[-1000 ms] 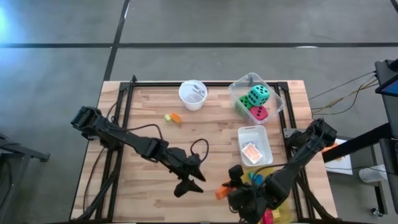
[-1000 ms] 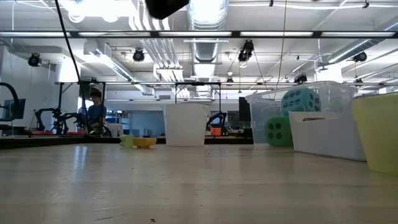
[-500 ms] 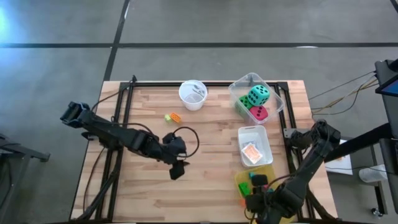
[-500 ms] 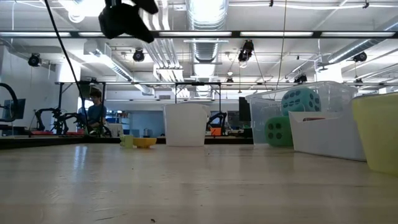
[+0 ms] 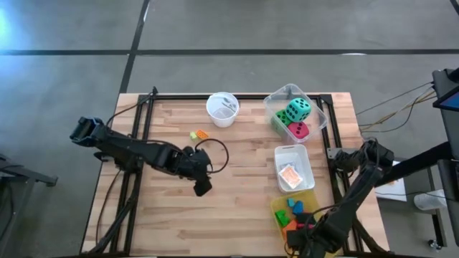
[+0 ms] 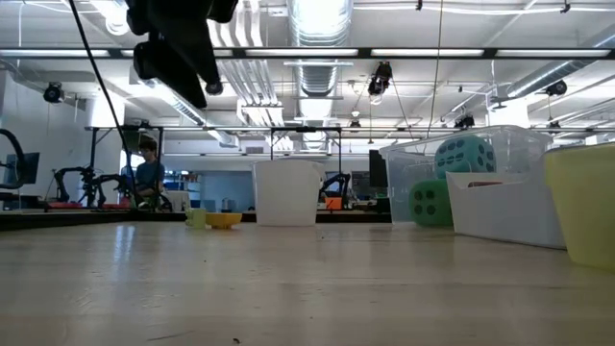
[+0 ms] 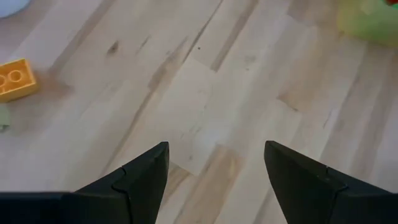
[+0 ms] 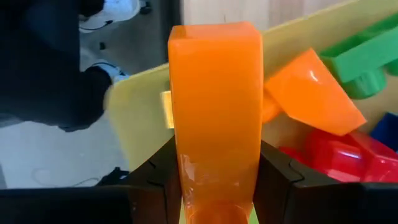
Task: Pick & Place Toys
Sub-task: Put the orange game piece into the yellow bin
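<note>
Orange block pinched upright in right gripper, over yellow bin.

High view: right gripper at near right corner. Left gripper mid-table; loose yellow-orange blocks lie beyond it toward white cup. Left arm nearer.

Left wrist view: fingers spread, empty; orange-yellow block ahead, off to side.

Tall translucent orange plastic block clamped between the right gripper's dark fingers, above yellow rectangular bin holding orange, green, red blocks
</note>
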You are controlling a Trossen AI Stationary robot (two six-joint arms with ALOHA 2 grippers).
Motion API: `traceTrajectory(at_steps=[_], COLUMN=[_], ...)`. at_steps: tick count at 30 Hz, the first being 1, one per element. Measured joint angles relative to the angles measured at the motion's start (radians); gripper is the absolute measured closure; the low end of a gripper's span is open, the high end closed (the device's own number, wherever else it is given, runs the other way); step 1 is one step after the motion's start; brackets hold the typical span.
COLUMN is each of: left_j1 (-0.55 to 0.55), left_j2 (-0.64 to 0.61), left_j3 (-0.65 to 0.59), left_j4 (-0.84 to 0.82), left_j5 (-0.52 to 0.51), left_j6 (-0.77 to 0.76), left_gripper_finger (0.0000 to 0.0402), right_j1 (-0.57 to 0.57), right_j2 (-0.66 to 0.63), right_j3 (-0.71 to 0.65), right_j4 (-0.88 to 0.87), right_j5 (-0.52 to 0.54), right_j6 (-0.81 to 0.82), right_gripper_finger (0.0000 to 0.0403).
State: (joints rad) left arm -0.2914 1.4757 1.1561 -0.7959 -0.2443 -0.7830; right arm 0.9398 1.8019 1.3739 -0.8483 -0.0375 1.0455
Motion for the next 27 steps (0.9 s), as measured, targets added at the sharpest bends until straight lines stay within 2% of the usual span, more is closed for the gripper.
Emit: traceTrajectory(at_steps=[13, 27], left_j1=[0.078, 0.112], left_j2=[0.0, 0.0], left_j3=[-0.001, -0.001], left_j4=[-0.043, -0.046], left_j5=[-0.009, -0.01], left_j6=[0.02, 0.023], left_gripper_finger=[0.0136, 0.0136], right_j1=[0.003, 0.003], right_j2=[0.001, 0.0], right_j3=[-0.144, -0.158], right_j4=[0.02, 0.021], right_j5=[-0.056, -0.066], right_j6=[0.108, 0.115], right_gripper_finger=[0.0276, 0.0276])
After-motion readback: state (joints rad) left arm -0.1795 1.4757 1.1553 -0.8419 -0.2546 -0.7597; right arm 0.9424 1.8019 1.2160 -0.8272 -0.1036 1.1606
